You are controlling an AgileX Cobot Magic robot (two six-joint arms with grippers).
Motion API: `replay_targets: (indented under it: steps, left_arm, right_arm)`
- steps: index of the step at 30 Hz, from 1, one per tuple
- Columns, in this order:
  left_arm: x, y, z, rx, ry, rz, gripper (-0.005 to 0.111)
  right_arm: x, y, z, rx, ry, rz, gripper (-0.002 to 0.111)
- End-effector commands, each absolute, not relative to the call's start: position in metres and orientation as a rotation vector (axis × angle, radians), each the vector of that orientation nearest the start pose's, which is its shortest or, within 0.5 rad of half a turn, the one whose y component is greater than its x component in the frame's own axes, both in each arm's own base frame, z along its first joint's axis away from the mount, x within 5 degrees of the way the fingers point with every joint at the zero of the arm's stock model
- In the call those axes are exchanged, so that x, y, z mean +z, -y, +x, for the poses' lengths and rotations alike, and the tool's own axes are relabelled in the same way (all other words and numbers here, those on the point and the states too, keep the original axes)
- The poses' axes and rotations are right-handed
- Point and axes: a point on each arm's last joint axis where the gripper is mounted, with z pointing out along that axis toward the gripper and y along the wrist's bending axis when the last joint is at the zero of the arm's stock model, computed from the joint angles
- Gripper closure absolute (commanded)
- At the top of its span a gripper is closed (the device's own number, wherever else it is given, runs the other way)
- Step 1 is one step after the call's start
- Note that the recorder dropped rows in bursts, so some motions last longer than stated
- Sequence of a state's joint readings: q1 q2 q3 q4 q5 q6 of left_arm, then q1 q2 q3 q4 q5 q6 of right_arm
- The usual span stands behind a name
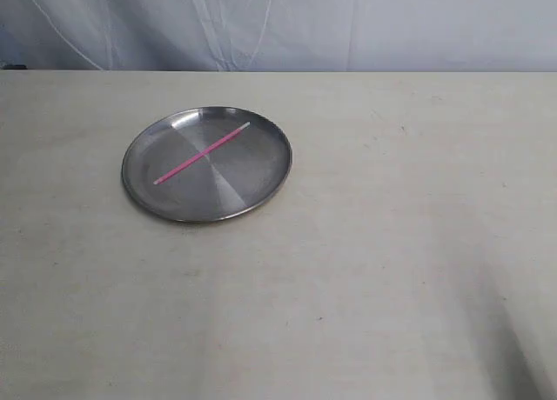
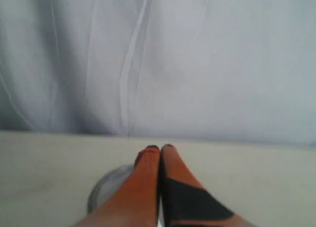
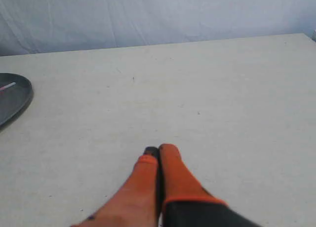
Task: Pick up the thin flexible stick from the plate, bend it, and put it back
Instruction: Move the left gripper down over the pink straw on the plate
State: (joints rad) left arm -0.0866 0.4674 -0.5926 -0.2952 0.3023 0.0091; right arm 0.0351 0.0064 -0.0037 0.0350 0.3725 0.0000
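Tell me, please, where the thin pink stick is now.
In the exterior view the thin flexible stick lies straight and diagonal across the middle of the plate, which sits on the left half of the table.

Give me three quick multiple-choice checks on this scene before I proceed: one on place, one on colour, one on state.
1. Where does the thin flexible stick lie? A on the plate; B outside the plate; C in a gripper.
2. What colour is the stick? A green; B black; C pink with a pale tip.
3. How do the left gripper and right gripper stand? A both open; B both shut, empty; C left shut on the stick.
Answers: 1 A, it lies diagonally across the plate's floor; 2 C, plain in the exterior view; 3 B, each wrist view shows jaws pressed together with nothing between.
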Motion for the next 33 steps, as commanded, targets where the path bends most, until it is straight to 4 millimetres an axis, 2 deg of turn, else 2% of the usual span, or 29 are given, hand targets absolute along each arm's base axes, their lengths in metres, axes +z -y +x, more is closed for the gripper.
replay_targets:
  steps: [1,6,8,13,16,19,24,33]
  left_arm:
    - [0.357,0.027,0.162,-0.205,-2.05,0.15,0.107]
    - [0.343,0.037,0.243,-0.192,-2.327,0.283,0.106]
    - [0.33,0.041,0.272,-0.197,-2.414,0.356,0.101]
    - [0.293,0.052,0.326,-0.245,-2.528,0.561,0.075]
    - [0.269,0.057,0.354,-0.285,-2.579,0.579,0.058]
    - [0.253,0.06,0.375,-0.306,-2.608,0.597,0.049]
    - [0.228,0.065,0.404,-0.347,-2.612,0.665,0.049]
    - [0.187,0.069,0.437,-0.374,-2.669,0.736,0.049]
  right_arm:
    - [0.181,-0.003,0.053,0.056,-1.845,-0.006,0.109]
    - [0.181,-0.003,0.053,0.056,-1.845,-0.006,0.109]
    - [0.181,-0.003,0.053,0.056,-1.845,-0.006,0.109]
    - [0.18,-0.003,0.053,0.059,-1.848,-0.004,0.109]
    - [0.18,-0.003,0.053,0.059,-1.848,-0.004,0.109]
    - [0.18,-0.003,0.053,0.059,-1.848,-0.004,0.109]
    - [0.18,-0.003,0.053,0.059,-1.848,-0.004,0.109]
    - [0.18,-0.003,0.053,0.059,-1.848,-0.004,0.109]
